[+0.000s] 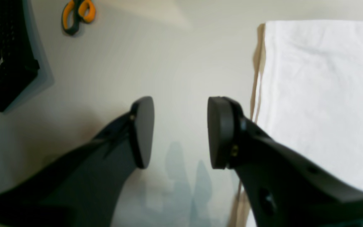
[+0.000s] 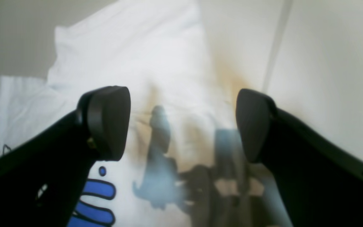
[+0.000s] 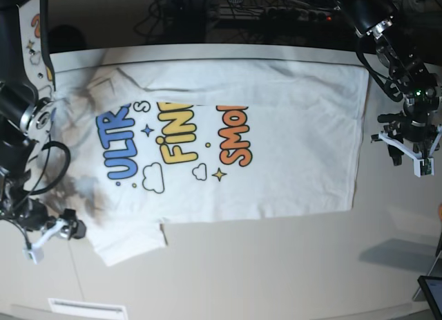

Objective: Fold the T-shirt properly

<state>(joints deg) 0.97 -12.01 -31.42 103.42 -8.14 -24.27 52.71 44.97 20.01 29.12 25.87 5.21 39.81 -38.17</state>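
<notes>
Left tool (image 1: 180, 132) hovers jaws apart over bare worktop (image 1: 169, 63) beside the T-shirt (image 3: 276, 140); right tool (image 2: 183, 124) gapes above a sleeve.

This looks like a robotics lab or test bench rather than anyone's home. A broad, pale table (image 3: 276, 265) serves as a plain work surface, with a tangle of dark cables (image 3: 276, 5) and equipment along its far edge, and black robot arms mounted at both ends. Out beyond the left gripper's (image 1: 180, 132) parted jaws, well off to their left side, orange-handled scissors (image 1: 78, 14) lie on the tabletop near a black perforated piece of gear (image 1: 9, 53).
</notes>
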